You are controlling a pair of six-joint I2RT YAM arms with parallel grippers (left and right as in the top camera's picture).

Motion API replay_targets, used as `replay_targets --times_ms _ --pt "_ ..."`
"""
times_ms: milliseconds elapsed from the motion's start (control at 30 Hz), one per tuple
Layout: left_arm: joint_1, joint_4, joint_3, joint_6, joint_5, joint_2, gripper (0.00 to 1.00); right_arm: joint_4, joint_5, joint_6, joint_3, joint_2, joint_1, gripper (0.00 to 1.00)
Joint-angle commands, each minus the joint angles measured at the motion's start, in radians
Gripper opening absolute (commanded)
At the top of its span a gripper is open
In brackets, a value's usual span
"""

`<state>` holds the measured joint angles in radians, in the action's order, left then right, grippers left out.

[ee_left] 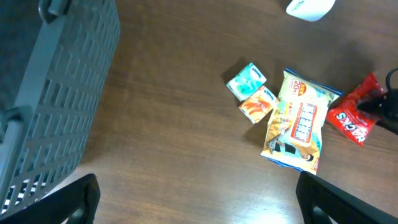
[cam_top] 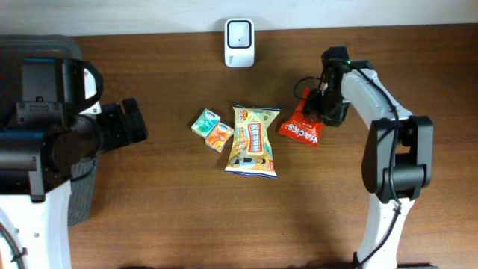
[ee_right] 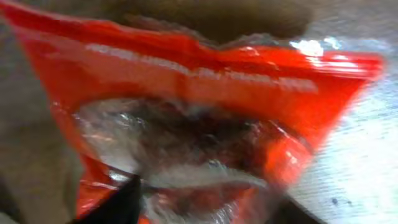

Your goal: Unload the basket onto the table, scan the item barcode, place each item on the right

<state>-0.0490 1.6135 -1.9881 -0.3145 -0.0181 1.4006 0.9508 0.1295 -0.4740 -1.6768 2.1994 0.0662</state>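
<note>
Right pincer [cam_top: 318, 107]: at upper edge of red crinkly plastic snack packet [cam_top: 299, 131], right of centre; grip cannot be told.
Packet axis: slants lower left from pincer.
Nearer arm: right; left pincer [cam_top: 136, 123] gapes, far left.

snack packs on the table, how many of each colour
red bag: 1
yellow bag: 1
green packet: 1
orange packet: 1
total: 4

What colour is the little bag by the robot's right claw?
The bag is red with white letters, clearest in the overhead view.
</note>
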Motion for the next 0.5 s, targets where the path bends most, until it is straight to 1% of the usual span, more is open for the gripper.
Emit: replay_targets --times_ms 0,33,133,200,267,367,467 --pt "0.005 0.001 -0.006 0.001 0.004 -0.001 0.99 -0.005 0.003 -0.003 0.067 0.014 0.006 0.07" --pt "0.005 0.001 -0.006 0.001 0.003 -0.001 0.99 -0.004 0.011 -0.002 0.066 0.014 0.006 0.04" --pt "0.005 0.001 -0.006 0.001 0.003 -0.001 0.99 0.007 0.078 0.015 0.042 0.01 0.003 0.04" --pt "0.005 0.001 -0.006 0.001 0.003 -0.001 0.99 0.038 0.187 0.041 -0.003 0.01 -0.005 0.04" --pt "0.005 0.001 -0.006 0.001 0.003 -0.001 0.99 0.09 0.412 0.093 -0.075 0.009 -0.026 0.04" --pt "0.005 0.001 -0.006 0.001 0.003 -0.001 0.99 0.149 0.743 0.108 -0.148 0.007 -0.058 0.04" --pt "0.005 0.001 -0.006 0.001 0.003 -0.001 0.99 0.166 1.017 0.119 -0.162 0.006 -0.081 0.04"
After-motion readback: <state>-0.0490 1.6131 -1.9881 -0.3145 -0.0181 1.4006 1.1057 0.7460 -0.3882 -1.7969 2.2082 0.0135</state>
